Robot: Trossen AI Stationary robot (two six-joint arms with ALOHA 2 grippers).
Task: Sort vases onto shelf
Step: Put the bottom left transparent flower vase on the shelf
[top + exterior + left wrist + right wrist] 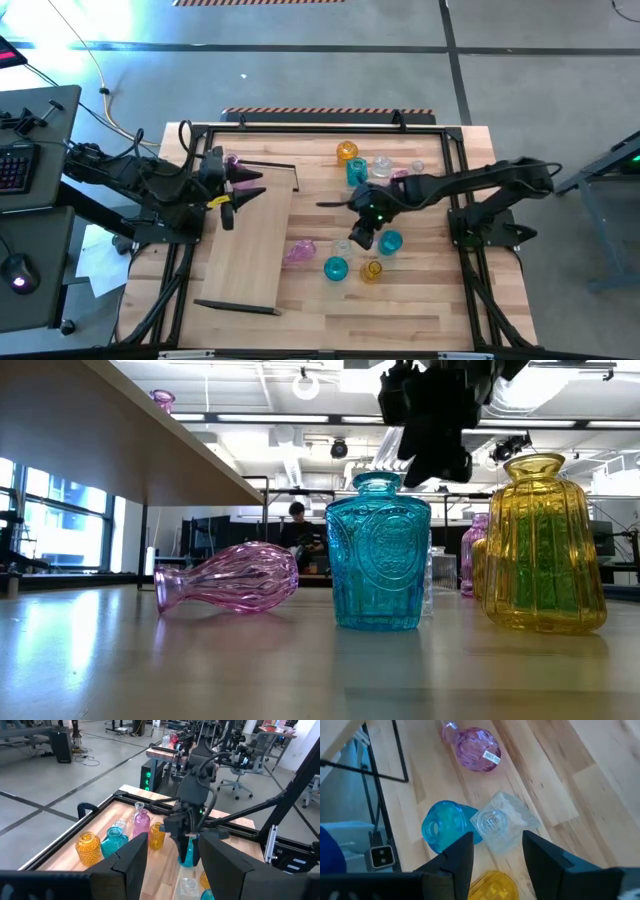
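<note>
- My right gripper (357, 240) hangs over the cluster of vases, fingers spread and holding nothing, right above a small clear glass vase (496, 822) that stands between its fingertips in the wrist view.
- Just beside that clear vase stands a teal vase (444, 826); an amber-yellow vase (492, 887) sits near it.
- A pink vase (475, 747) lies on its side on the table, apart from those, near the shelf's edge.
- My left gripper (232, 196) waits with fingers parted and empty at the far end of the shelf (248, 250), a light-wood board with dark end rails raised on legs above the table's left half.
- One small pink vase (232, 160) already sits at the shelf's far corner.
- More vases stand at the table's far side, among them an amber ribbed vase (347, 152) and a teal one (356, 172).
</note>
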